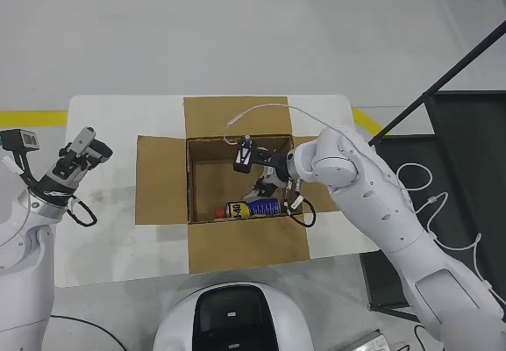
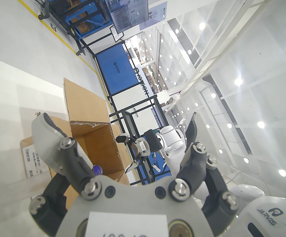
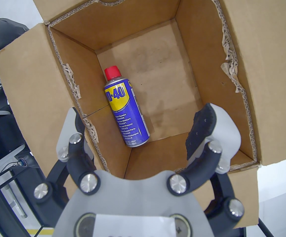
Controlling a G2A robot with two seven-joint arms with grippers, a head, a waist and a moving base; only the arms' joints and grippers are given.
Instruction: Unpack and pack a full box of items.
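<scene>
Open cardboard box (image 1: 161, 180) stands at the middle of the white table (image 1: 112, 114), all four flaps folded outward.

One spray can (image 1: 251, 209) lies on its side on the box floor. It runs along the near wall, red cap toward the left and base toward the near right corner.

The right arm comes in from the right over the right flap. The right gripper (image 1: 266, 189) hangs above the box opening, over the right half of the interior, just to the far side of the can's base end.

In the right wrist view the box (image 3: 202, 50) is seen from above. The fingers of the right gripper (image 3: 138, 114) are spread wide and hold nothing. The spray can (image 3: 126, 109) lies below them on the floor, lengthwise in the gap between the two fingers. It is well apart from both pads, with no contact.

The left gripper (image 1: 84, 151) is over the left edge of the table, well clear of the box and pointing toward the far side. In the left wrist view the left gripper (image 2: 115, 119) is likewise spread wide and empty. The box (image 2: 88, 107) lies beyond it.
</scene>
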